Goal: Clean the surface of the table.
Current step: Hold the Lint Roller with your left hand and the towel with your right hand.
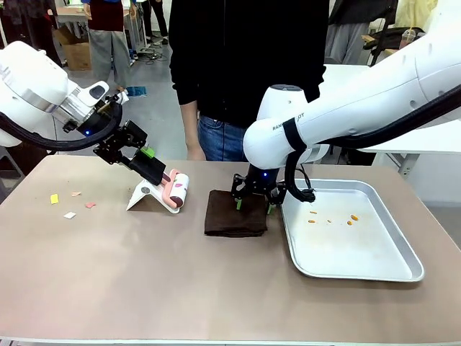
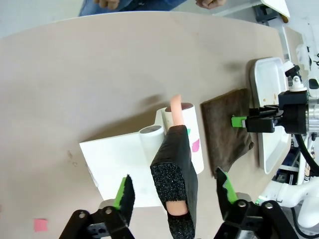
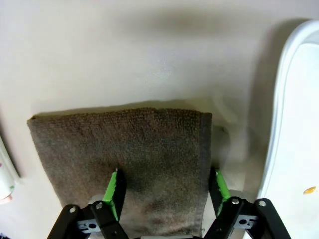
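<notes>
The taupe table [image 1: 144, 288] spreads across the foreground and carries a silver tray [image 1: 360, 276] on its right. At mid-table the right gripper [image 3: 167, 186] rests on a brown cloth [image 1: 230, 216], jaws spread. Farther left, the left gripper [image 2: 174, 191] has its jaws spread around a lint roller's [image 1: 176, 191] black handle. A person [image 1: 245, 58] stands beyond the far edge.

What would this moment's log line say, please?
left gripper: open astride black-foam lint roller handle | right gripper: open over dark brown cloth | taupe table: paper scraps present
</notes>
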Controlling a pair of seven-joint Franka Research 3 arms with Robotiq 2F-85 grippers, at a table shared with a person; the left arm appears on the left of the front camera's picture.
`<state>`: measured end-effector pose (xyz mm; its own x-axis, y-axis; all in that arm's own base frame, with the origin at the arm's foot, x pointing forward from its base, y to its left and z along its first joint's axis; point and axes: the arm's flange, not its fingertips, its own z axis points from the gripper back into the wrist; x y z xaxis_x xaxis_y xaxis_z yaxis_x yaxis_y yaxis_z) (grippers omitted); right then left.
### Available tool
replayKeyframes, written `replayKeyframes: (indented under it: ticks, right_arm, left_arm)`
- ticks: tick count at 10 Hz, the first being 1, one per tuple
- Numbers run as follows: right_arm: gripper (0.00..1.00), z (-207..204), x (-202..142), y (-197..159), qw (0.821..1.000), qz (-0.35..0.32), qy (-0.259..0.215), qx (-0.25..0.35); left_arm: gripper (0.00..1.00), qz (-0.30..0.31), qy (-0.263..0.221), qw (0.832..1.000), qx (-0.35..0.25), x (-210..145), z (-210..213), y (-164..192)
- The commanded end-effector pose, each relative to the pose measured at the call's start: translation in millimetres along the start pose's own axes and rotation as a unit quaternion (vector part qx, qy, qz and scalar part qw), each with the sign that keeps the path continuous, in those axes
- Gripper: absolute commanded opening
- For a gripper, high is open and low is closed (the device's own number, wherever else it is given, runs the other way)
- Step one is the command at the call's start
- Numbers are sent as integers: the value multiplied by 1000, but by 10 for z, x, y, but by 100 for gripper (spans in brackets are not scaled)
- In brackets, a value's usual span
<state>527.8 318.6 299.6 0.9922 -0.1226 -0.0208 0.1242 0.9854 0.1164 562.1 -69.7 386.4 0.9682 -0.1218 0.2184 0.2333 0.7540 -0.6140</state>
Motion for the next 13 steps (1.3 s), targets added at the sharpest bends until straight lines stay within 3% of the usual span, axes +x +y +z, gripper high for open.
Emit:
replayKeyframes:
  ticks: [1,2,3,10,13]
  right_arm:
    - [0,-26,-40,-9,1000,-20,-15,10]
    - [38,-25,-46,-8,1000,-18,-15,11]
    - [0,-24,-45,-12,1000,-19,-15,15]
    - [0,-21,-27,-43,999,-20,-10,27]
    - [0,148,-55,-237,997,-20,-11,76]
  left_arm:
    - [0,8,6,1000,-6,-39,11,-14]
    - [40,7,4,1000,-11,-38,11,-12]
    - [0,5,2,1000,-15,-39,10,-12]
    - [0,12,-9,1000,-22,-35,53,26]
    - [0,5,-7,999,-54,-62,100,-8]
